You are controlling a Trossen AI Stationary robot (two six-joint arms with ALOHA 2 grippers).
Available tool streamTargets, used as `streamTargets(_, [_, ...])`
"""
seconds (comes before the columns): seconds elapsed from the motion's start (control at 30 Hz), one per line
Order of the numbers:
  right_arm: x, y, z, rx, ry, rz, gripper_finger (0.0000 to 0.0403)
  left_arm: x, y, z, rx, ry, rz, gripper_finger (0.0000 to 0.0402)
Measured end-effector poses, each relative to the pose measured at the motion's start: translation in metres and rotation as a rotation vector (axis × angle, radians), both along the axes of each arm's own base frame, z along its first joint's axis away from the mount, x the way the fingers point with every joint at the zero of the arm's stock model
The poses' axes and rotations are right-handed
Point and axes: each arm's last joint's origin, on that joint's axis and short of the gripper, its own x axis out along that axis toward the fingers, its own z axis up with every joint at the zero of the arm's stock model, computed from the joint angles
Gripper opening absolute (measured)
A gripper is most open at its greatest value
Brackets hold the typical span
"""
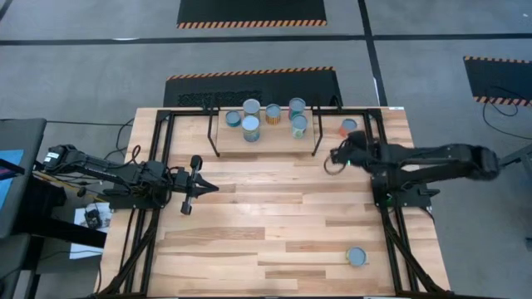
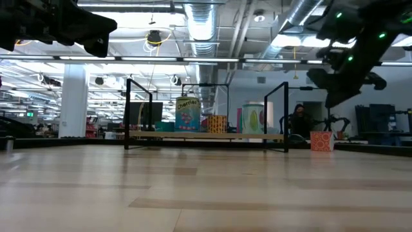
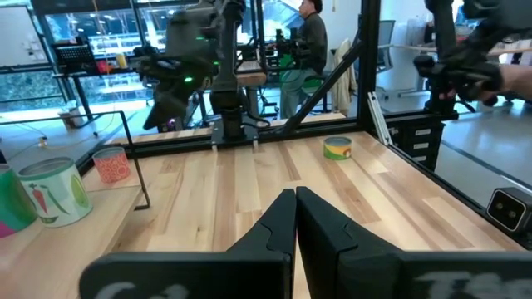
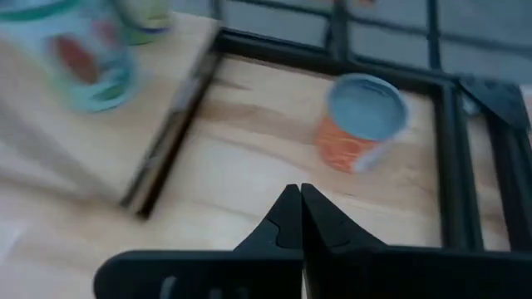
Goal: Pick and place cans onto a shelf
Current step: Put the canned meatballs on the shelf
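The shelf (image 1: 266, 146) stands at the table's far middle on thin black legs. Several cans (image 1: 251, 129) stand upright on it. An orange can (image 1: 349, 126) stands on the table just right of the shelf and also shows in the right wrist view (image 4: 362, 120). Another can (image 1: 357, 257) stands near the table's front right. My right gripper (image 4: 300, 202) is shut and empty; it hangs above the table, short of the orange can and beside the shelf's right leg. My left gripper (image 1: 204, 188) is shut and empty at the left, pointing level across the table.
Black frame rails (image 1: 391, 216) run along the table's left and right sides and behind the shelf. A screen (image 1: 12, 170) stands off the left edge. A person (image 3: 314, 41) is in the room beyond. Bare wood lies between the two arms.
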Motion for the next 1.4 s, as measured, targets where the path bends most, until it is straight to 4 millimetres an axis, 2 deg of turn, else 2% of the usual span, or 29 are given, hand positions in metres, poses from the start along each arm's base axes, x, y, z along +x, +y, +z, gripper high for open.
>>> streamTargets(0.23, [-0.01, -0.045, 0.0, 0.089, -0.062, -0.13, 0.0038, 0.0, 0.0, 0.0, 0.0, 0.0, 0.001, 0.0002])
streamTargets(0.57, [-0.012, -0.076, -0.015, 0.113, -0.092, -0.317, 0.0138, 0.0, 0.0, 0.0, 0.003, 0.0, 0.001, 0.0002])
streamTargets(0.73, [-0.009, -0.093, -0.026, 0.111, -0.149, -0.414, 0.0165, 0.0, 0.0, 0.0, 0.003, 0.0, 0.001, 0.0002])
streamTargets(0.87, [-0.006, -0.103, -0.037, 0.119, -0.163, -0.464, 0.0163, 0.0, 0.0, 0.0, 0.003, -0.001, 0.001, 0.0002])
streamTargets(1.07, [-0.006, -0.111, -0.047, 0.114, -0.156, -0.536, 0.0136, 0.0, 0.0, 0.0, 0.004, 0.0, 0.001, 0.0002])
streamTargets(1.4, [-0.007, -0.108, -0.041, 0.12, -0.121, -0.439, 0.0117, 0.0, 0.0, 0.0, 0.005, -0.001, 0.001, 0.0002])
